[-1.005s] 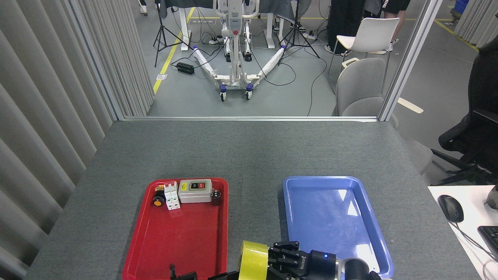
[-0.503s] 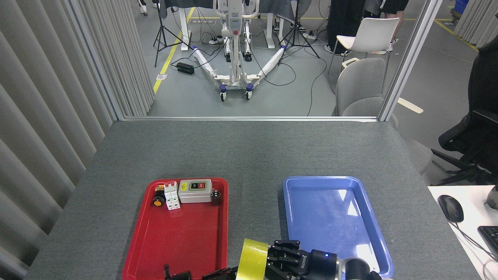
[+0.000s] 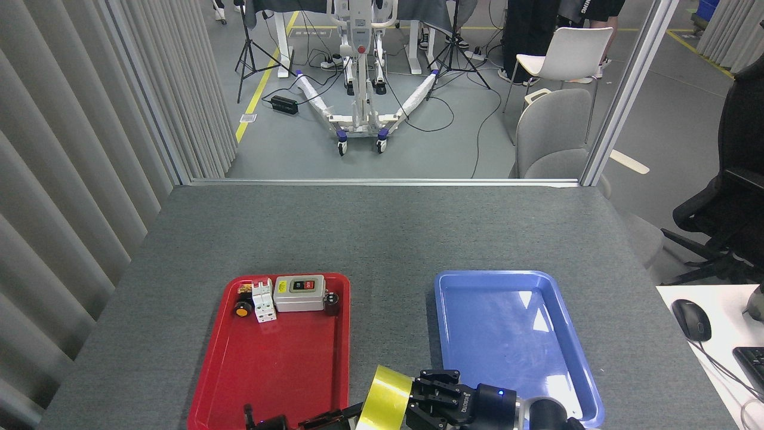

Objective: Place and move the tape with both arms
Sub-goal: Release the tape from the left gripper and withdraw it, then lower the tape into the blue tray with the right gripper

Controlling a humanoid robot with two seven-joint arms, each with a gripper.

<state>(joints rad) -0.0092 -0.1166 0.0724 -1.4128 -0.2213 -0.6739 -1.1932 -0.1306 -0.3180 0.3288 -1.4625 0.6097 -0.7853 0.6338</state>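
Tilted further since earlier, tape (image 3: pixel 384 399) sits edge-on between trays, clamped by my right gripper (image 3: pixel 421 399) from its right; left gripper (image 3: pixel 298 421) just left, state unclear.

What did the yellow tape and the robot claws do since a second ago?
The wide yellow roll of packing tape, gripped by the black right claw, tilted to the right and stayed at about the same height. The black left claw slid left along the bottom edge. The red plastic tray with its switch parts and the blue plastic tray stayed put.
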